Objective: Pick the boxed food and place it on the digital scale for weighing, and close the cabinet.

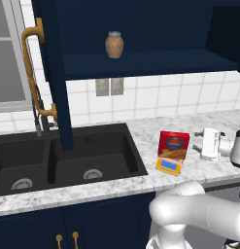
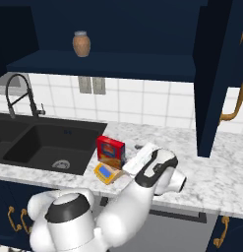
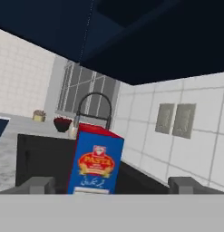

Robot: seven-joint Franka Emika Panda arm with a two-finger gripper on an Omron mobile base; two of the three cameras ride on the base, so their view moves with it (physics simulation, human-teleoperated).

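The boxed food (image 1: 173, 145) (image 2: 111, 149) (image 3: 96, 161), a red box with a blue side, stands upright on the yellow-orange digital scale (image 1: 169, 167) (image 2: 106, 173) on the counter, right of the sink. My gripper (image 1: 196, 141) (image 2: 134, 160) (image 3: 112, 186) is open just right of the box and level with it, pointing at it without touching. Its fingertips (image 3: 38, 185) stand wide apart, with the box a little beyond them. The navy wall cabinet is open: its left door (image 1: 53, 73) and right door (image 2: 211, 74) both swing out over the counter.
A brown round jar (image 1: 114, 44) (image 2: 81, 43) stands on the cabinet shelf (image 1: 141, 63). A black double sink (image 1: 68, 155) with a faucet (image 2: 17, 93) lies to the left. Long brass handles (image 1: 31, 73) (image 2: 236, 106) stick out from the doors.
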